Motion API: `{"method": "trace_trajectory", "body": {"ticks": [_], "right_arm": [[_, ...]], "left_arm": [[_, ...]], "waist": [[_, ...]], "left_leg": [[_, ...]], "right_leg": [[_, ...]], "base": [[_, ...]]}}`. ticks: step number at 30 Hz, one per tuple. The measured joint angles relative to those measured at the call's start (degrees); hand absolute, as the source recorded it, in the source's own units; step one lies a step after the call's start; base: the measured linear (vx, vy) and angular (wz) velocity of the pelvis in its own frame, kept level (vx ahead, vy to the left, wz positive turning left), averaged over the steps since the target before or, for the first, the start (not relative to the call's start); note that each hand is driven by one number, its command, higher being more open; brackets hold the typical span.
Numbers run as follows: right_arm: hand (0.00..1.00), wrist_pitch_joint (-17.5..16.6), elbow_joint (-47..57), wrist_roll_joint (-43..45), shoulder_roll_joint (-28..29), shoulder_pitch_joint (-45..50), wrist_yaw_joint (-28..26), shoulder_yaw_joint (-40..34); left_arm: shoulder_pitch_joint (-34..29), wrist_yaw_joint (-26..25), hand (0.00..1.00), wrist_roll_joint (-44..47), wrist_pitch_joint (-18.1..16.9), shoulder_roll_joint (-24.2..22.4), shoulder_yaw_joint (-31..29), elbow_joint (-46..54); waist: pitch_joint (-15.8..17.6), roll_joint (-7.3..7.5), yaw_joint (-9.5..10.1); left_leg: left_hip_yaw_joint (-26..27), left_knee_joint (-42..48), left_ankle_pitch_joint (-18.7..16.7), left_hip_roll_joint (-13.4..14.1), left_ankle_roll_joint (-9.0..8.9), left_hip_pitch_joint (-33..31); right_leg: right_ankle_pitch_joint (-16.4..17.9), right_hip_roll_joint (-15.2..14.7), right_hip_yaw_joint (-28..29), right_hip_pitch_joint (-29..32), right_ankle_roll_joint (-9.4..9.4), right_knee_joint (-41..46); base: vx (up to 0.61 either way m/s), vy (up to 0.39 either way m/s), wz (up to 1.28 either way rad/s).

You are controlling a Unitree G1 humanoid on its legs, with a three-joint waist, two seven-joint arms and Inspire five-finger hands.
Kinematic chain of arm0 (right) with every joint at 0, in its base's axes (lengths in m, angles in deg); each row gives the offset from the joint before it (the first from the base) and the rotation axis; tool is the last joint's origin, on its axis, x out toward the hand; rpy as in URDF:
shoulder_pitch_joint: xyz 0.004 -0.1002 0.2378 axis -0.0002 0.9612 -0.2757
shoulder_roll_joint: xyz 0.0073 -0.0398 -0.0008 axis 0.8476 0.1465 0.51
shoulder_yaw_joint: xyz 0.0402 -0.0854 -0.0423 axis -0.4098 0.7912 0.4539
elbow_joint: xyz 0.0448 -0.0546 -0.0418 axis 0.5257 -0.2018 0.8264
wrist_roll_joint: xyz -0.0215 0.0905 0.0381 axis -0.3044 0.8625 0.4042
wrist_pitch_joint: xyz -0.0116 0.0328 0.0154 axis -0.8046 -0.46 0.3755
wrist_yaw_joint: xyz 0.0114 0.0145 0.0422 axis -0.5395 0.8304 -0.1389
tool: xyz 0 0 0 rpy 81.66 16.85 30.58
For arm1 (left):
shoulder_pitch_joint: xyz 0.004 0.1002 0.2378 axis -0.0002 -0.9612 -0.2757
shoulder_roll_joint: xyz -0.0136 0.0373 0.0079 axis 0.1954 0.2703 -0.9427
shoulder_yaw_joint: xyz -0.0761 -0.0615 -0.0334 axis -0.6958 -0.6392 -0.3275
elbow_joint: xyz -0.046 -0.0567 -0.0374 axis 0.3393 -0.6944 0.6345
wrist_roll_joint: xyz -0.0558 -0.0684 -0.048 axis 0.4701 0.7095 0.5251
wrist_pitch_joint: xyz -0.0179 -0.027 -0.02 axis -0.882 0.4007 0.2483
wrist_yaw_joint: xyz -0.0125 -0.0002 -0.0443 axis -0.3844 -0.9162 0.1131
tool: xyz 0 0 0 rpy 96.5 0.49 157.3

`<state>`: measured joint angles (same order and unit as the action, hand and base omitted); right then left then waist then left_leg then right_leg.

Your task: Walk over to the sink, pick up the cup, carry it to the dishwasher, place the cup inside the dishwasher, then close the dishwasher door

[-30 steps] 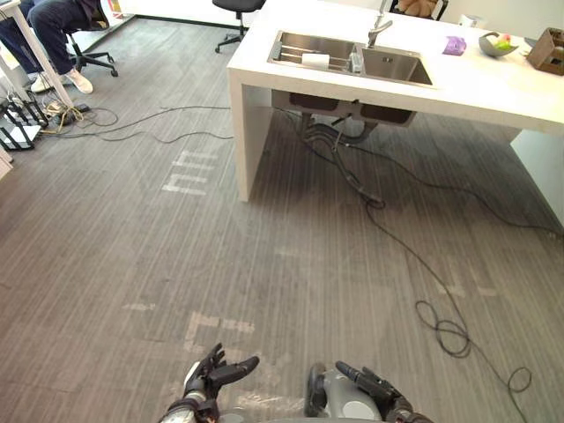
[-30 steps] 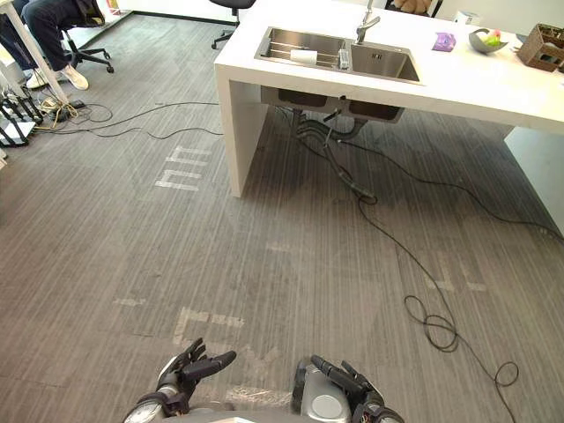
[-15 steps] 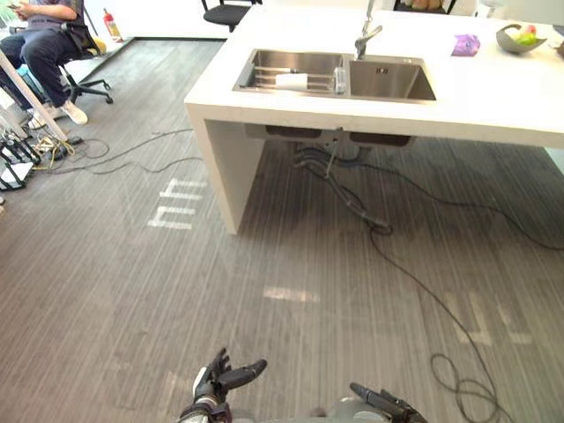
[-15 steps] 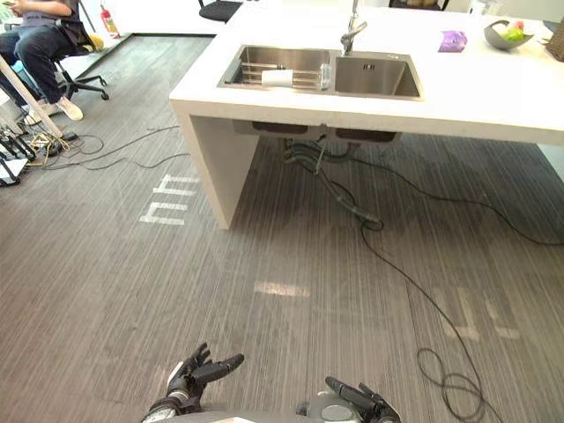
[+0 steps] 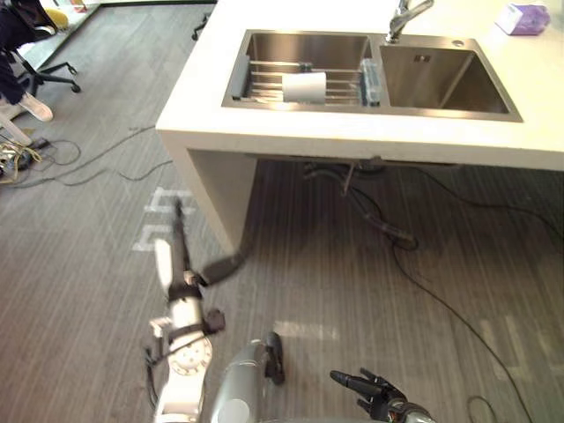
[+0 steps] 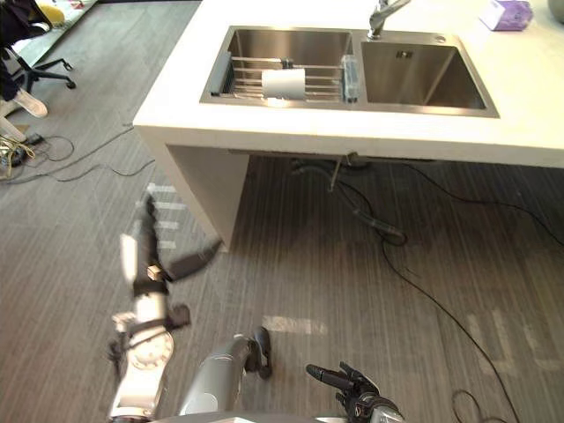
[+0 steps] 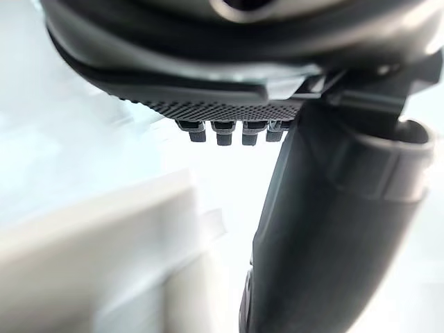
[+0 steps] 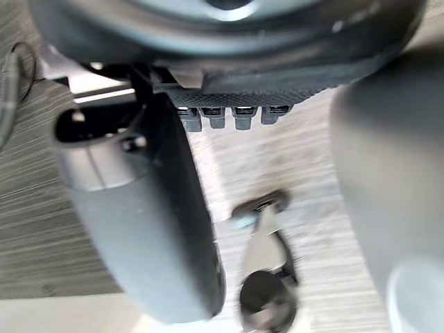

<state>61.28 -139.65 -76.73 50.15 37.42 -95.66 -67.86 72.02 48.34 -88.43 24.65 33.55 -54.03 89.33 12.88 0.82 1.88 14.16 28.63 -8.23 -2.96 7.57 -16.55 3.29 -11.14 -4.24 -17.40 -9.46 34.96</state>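
A white cup (image 5: 304, 86) lies on its side on a wire rack in the left basin of the steel sink (image 5: 264, 40), which is set into a white counter (image 5: 291, 132). My left hand (image 5: 181, 264) is raised in front of me with its fingers straight, level with the counter's near corner and well short of the cup. My right hand (image 5: 370, 386) hangs low over the floor, fingers relaxed and spread. In the wrist views the left thumb (image 7: 326, 229) and the right thumb (image 8: 139, 208) stand out straight, and neither hand holds anything.
A faucet (image 5: 404, 16) stands between the two basins and a purple box (image 5: 522, 18) sits on the counter behind. Hoses and cables (image 5: 397, 238) run over the floor under the counter. A person on an office chair (image 5: 22, 66) is at the far left.
The whole picture has shifted: the sink and counter are much closer and larger. My left arm has swung up and forward, while my right hand stays low.
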Motion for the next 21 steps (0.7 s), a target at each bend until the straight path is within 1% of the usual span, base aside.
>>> {"method": "trace_trajectory", "body": {"ticks": [1,2,3,4,5,6,7,8,9,10,11,12,13,14,15,16,17,18,19,20,21], "right_arm": [[1.00,-0.35,0.14,0.00,-0.03,0.12,0.62,0.00],[1.00,-0.83,0.92,-0.02,-0.06,0.05,1.18,-0.01],[1.00,-1.60,1.70,-0.02,-0.13,0.07,1.68,-0.03],[1.00,-1.85,2.27,-0.02,-0.77,0.04,2.07,0.01],[1.00,-2.28,2.34,-0.01,-1.14,0.06,2.22,0.07],[1.00,-2.77,2.50,-0.01,-1.04,-0.01,2.22,0.11],[1.00,-3.14,2.74,0.00,-0.85,-0.29,2.22,0.07],[1.00,-3.63,3.04,-0.04,-0.58,-0.45,2.24,0.03],[1.00,-3.40,2.71,-0.35,-0.48,-0.35,2.10,0.04],[1.00,-2.80,2.89,0.17,-0.02,-0.32,1.87,-0.95],[1.00,-1.69,2.82,-0.06,0.10,-0.29,1.41,-1.52],[1.00,-1.17,2.71,-0.60,0.06,0.53,1.27,-1.48],[1.00,-0.92,2.54,-1.04,-0.07,1.15,1.20,-1.46],[1.00,-0.48,1.80,-0.99,-1.15,1.68,0.51,-2.35],[1.00,-0.36,2.03,-1.13,-1.88,1.81,0.04,-2.19],[1.00,0.44,2.21,-2.23,-2.94,1.14,-0.56,-1.88],[1.00,2.26,2.02,-3.01,-3.41,0.57,-0.93,-1.89],[1.00,3.10,2.05,-3.07,-3.47,0.54,-1.25,-1.88],[1.00,4.84,2.10,-3.37,-3.53,0.72,-2.12,-1.86],[1.00,5.38,2.10,-3.47,-3.66,0.83,-2.39,-1.60],[1.00,6.33,1.99,-3.47,-3.82,0.96,-2.53,-1.20]], "left_arm": [[1.31,-2.31,1.00,-2.23,-2.41,1.75,-1.19,3.71],[3.46,-5.41,1.00,-4.33,-5.62,3.77,-2.12,7.12],[4.58,-7.20,1.00,-5.63,-7.94,4.71,-1.94,8.10],[5.11,-8.68,1.00,-7.26,-9.90,5.16,-1.08,8.09],[5.39,-10.43,1.00,-9.17,-11.29,5.18,0.87,7.46],[5.53,-11.28,1.00,-10.18,-11.80,5.28,2.17,7.06],[5.83,-11.83,1.00,-11.04,-12.07,5.34,3.34,6.41],[6.33,-11.76,1.00,-11.31,-12.07,5.50,4.65,4.96],[6.96,-10.40,1.00,-10.92,-11.46,5.64,5.82,4.03],[7.11,-9.54,1.00,-10.77,-11.21,5.82,6.45,3.64],[7.46,-7.70,1.00,-9.69,-10.40,6.41,7.78,2.98],[7.46,-5.33,1.00,-8.62,-9.19,7.22,9.40,2.71],[7.40,-4.49,1.00,-8.42,-8.66,7.70,10.15,2.69],[6.35,-3.47,1.00,-8.69,-8.46,7.19,12.07,2.44],[5.50,-2.85,1.00,-8.69,-8.32,6.85,13.05,2.57],[5.47,-1.25,1.00,-9.00,-8.27,6.31,14.77,2.54],[5.68,0.72,1.00,-9.81,-8.10,5.93,16.38,2.53],[5.77,2.13,1.00,-9.98,-7.99,5.90,17.10,2.53],[6.00,5.82,1.00,-10.71,-7.01,5.93,18.78,2.44],[6.07,7.07,1.00,-11.24,-6.53,5.96,19.32,2.37],[6.10,8.59,1.00,-11.84,-6.00,6.17,19.86,2.25]], "waist": [[-0.43,0.36,0.25],[-0.56,0.91,0.62],[-0.56,1.05,0.51],[-0.57,0.78,0.09],[-0.75,0.34,-0.27],[-0.87,0.28,-0.64],[-0.88,0.32,-1.11],[-1.01,0.04,-1.62],[-1.01,-0.14,-2.30],[-1.03,-0.17,-2.73],[-1.10,-0.05,-3.08],[-1.38,0.40,-3.10],[-1.59,0.68,-3.34],[-2.24,-1.07,-4.03],[-2.95,-2.45,-4.19],[-3.63,-4.18,-4.13],[-4.04,-4.94,-4.18],[-4.03,-4.95,-4.17],[-3.98,-4.88,-4.41],[-3.98,-4.88,-4.37],[-4.00,-4.84,-4.23]], "left_leg": [[-0.24,-1.09,-1.27,-0.48,0.11,2.11],[-0.42,-2.75,-2.20,-1.20,-0.08,5.66],[-0.51,-4.92,-2.56,-1.77,-0.20,9.17],[-0.69,-7.94,-2.73,-1.88,-0.38,13.60],[-0.89,-12.31,-2.53,-1.48,-0.78,19.33],[-0.90,-14.84,-2.44,-0.96,-1.05,22.38],[-0.94,-16.63,-2.58,-0.26,-1.56,24.98],[-1.07,-18.09,-3.04,0.87,-2.51,27.33],[-1.60,-18.51,-3.92,2.32,-4.02,28.71],[-2.05,-18.49,-4.50,3.03,-5.02,29.17],[-2.76,-18.46,-5.77,3.97,-6.89,30.33],[-3.76,-18.26,-7.35,4.07,-8.35,31.92],[-4.59,-18.00,-8.32,3.95,-8.80,32.64],[-6.02,-17.98,-9.56,5.25,-9.78,33.81],[-6.24,-17.90,-9.53,6.54,-9.91,33.50],[-6.09,-17.53,-9.34,8.16,-10.27,33.22],[-5.92,-15.66,-8.69,9.23,-11.25,32.65],[-5.92,-13.39,-8.38,9.91,-11.56,31.90],[-5.78,-2.74,-7.61,11.89,-11.86,27.99],[-5.46,1.51,-8.00,13.07,-11.82,26.24],[-4.46,4.34,-9.46,14.36,-11.80,24.75]], "right_leg": [[-6.18,-0.83,0.81,2.84,-3.61,6.47],[-6.33,-3.15,-0.22,8.31,-4.58,18.54],[-4.27,-5.63,-2.67,11.70,-1.90,26.49],[-1.75,-7.28,-5.04,14.66,1.57,31.37],[1.56,-7.68,-7.17,18.31,5.61,32.61],[4.02,-7.31,-8.53,21.27,6.41,31.13],[6.31,-6.50,-10.01,24.24,6.84,27.62],[8.42,-4.93,-11.74,27.84,7.10,20.44],[8.67,-2.63,-12.86,30.23,7.16,10.56],[8.30,-1.15,-12.84,30.65,7.09,3.65],[5.58,1.79,-11.62,30.68,6.60,-8.89],[1.00,3.40,-8.75,30.51,6.95,-16.40],[-3.68,3.73,-7.18,30.43,7.58,-17.10],[-6.24,4.93,-7.14,29.97,8.98,-15.37],[-5.40,5.84,-7.17,29.94,9.34,-15.41],[-3.52,7.30,-7.61,30.21,9.96,-15.58],[-2.04,8.34,-8.00,29.79,10.63,-15.36],[-1.42,8.70,-8.24,28.97,10.90,-15.54],[-0.78,9.67,-8.83,25.41,11.56,-18.54],[-0.84,10.14,-9.05,23.63,11.70,-20.20],[-1.08,10.54,-9.49,21.07,11.94,-22.46]], "base": [[0.53,0.123,0.03],[0.52,0.119,-0.02],[0.50,0.124,-0.06],[0.47,0.123,-0.12],[0.53,0.106,-0.15],[0.41,0.046,-0.15],[0.38,-0.028,-0.10],[0.38,-0.080,0.01],[0.39,-0.105,0.11],[0.41,-0.147,0.24],[0.52,-0.238,0.31],[0.44,-0.204,0.38],[0.59,-0.297,0.50],[0.41,-0.193,0.39],[0.60,-0.288,0.22],[0.45,-0.210,-0.05],[0.45,-0.222,-0.05],[0.47,-0.261,0.09],[0.31,-0.176,0.15],[0.35,-0.189,0.18],[0.18,-0.073,0.09]]}}
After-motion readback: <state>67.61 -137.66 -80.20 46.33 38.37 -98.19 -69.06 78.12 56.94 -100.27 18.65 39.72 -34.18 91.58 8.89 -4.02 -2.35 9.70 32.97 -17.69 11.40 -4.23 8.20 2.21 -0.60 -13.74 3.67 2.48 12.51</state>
